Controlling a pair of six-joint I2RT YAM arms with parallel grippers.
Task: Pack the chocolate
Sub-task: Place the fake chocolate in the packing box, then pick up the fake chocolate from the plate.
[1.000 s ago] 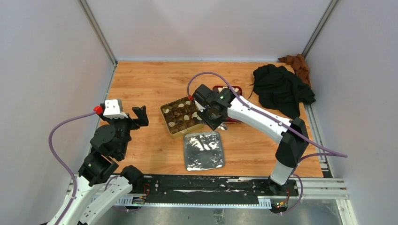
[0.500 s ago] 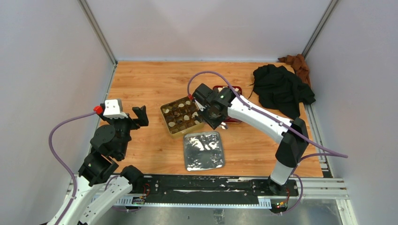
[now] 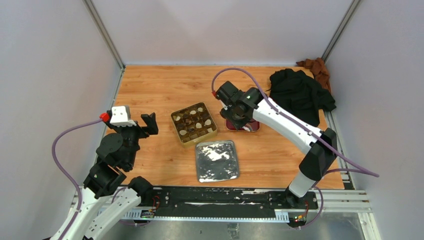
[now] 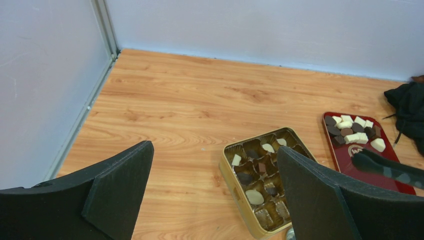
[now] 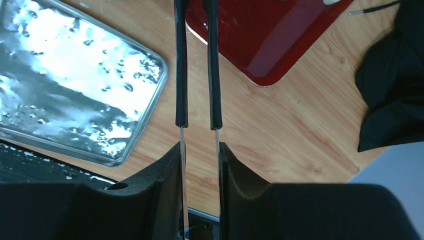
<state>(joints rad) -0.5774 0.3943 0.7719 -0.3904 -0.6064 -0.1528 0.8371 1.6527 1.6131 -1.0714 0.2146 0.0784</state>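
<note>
over red tray (image 3: 248, 127), moved off gold tin (image 3: 199, 139), right pincer (image 5: 200, 152) pinches tongs (image 5: 180, 75); left pincer (image 4: 215, 152) spread.

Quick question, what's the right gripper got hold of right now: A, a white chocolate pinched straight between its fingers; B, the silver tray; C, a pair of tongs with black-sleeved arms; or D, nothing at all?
C: in the right wrist view, the right gripper is pinched on a pair of tongs, whose two black-sleeved arms reach out toward the red tray.
</note>
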